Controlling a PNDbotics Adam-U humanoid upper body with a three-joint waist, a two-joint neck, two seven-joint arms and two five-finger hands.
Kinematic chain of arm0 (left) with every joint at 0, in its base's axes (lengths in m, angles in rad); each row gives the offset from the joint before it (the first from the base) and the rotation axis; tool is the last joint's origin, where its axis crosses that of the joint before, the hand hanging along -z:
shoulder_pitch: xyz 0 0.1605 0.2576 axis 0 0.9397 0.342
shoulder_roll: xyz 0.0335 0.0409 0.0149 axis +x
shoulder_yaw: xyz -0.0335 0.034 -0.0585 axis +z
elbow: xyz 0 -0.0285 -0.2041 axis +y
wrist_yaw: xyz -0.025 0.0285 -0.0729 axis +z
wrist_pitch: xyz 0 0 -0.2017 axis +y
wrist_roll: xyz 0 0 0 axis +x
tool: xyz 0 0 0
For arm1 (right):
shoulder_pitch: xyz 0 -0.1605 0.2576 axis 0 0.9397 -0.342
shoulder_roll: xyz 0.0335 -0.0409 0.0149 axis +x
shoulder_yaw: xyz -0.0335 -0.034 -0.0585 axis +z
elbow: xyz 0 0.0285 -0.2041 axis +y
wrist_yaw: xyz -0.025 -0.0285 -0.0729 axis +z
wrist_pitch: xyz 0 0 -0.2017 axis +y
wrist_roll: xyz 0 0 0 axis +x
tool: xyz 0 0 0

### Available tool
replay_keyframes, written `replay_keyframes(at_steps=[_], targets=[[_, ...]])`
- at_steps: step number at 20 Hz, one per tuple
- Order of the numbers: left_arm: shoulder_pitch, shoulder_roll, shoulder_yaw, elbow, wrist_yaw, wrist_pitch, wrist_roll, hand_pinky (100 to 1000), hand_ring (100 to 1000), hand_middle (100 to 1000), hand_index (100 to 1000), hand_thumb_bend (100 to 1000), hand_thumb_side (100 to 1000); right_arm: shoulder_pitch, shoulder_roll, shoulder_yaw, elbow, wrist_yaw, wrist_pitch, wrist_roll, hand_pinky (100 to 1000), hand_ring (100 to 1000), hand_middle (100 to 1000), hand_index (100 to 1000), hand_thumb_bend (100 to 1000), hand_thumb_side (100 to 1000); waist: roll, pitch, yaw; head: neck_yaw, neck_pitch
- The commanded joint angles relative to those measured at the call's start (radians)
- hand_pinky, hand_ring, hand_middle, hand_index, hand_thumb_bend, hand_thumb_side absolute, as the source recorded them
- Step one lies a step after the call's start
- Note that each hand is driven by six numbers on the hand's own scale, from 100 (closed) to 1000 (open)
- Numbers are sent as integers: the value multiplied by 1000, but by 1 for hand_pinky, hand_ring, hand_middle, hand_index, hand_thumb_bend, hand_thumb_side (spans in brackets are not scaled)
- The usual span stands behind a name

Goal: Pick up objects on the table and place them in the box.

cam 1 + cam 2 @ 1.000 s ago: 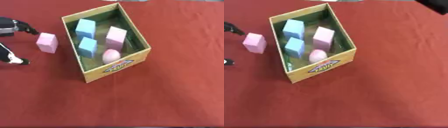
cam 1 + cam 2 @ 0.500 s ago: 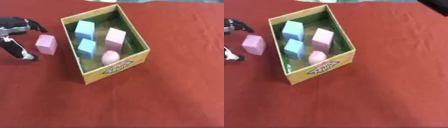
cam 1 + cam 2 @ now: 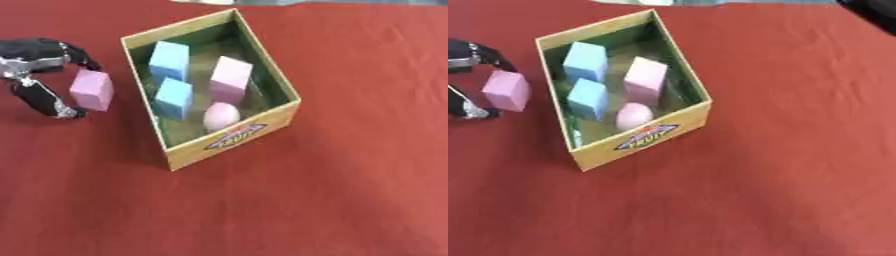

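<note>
A pink block (image 3: 92, 89) stands on the red table left of the yellow cardboard box (image 3: 234, 140). My left hand (image 3: 35, 67) reaches in from the left, fingers and thumb spread around the block's left side, open, with a gap to the block. Inside the box lie two light blue blocks (image 3: 170, 59) (image 3: 174, 97), a pink block (image 3: 231, 78) and a pink egg shape (image 3: 220, 115). A dark part of my right arm (image 3: 877, 10) shows at the top right corner; the hand itself is out of view.
Red cloth (image 3: 350, 190) covers the table all around the box. A pale strip (image 3: 219, 2) shows at the far edge.
My left hand has moved right and closed in around the pink block outside the box. The block and box have stayed put.
</note>
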Motion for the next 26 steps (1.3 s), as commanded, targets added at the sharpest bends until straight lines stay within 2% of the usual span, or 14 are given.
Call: replay_keyframes(at_steps=[1, 5, 8, 15, 21, 22, 23, 26], targets=[[-22, 12, 18, -3, -8, 7, 17, 843, 813, 705, 810, 328, 167, -12, -18, -8, -3, -7, -4, 0, 838, 767, 646, 847, 100, 673, 11, -6, -1, 2, -11], [-22, 18, 20, -20, -6, 20, 32, 812, 765, 628, 740, 244, 146, -10, -18, -8, 1, -8, -5, 1, 838, 767, 646, 848, 100, 677, 12, -8, 1, -1, -9], [-23, 34, 28, -54, 3, 31, 34, 794, 739, 599, 710, 222, 144, -6, -19, -8, 4, -8, -7, 1, 838, 768, 647, 848, 100, 674, 13, -12, 4, -2, -8], [-61, 64, 77, -219, 64, 71, 30, 795, 735, 612, 725, 200, 125, 0, -23, -14, 2, -5, -10, -2, 839, 769, 648, 849, 100, 660, 17, -26, 16, -9, 0], [-130, 38, 63, -321, 134, 78, -6, 799, 739, 619, 733, 203, 129, -2, -23, -12, 1, -5, -11, 1, 839, 769, 648, 849, 100, 660, 17, -31, 19, -9, 2], [-141, 28, 60, -328, 139, 81, -11, 799, 739, 620, 733, 170, 236, -2, -23, -12, 1, -6, -11, 2, 839, 769, 648, 849, 100, 663, 17, -32, 19, -8, 2], [-152, 16, 57, -333, 144, 82, -14, 799, 739, 619, 734, 198, 127, -2, -22, -12, 1, -6, -12, 2, 839, 769, 648, 849, 100, 660, 17, -32, 19, -7, 2], [-182, -21, 49, -339, 153, 92, -14, 799, 734, 618, 734, 182, 129, -3, -20, -12, 2, -6, -12, 3, 839, 769, 648, 848, 100, 660, 17, -33, 17, -7, 2]])
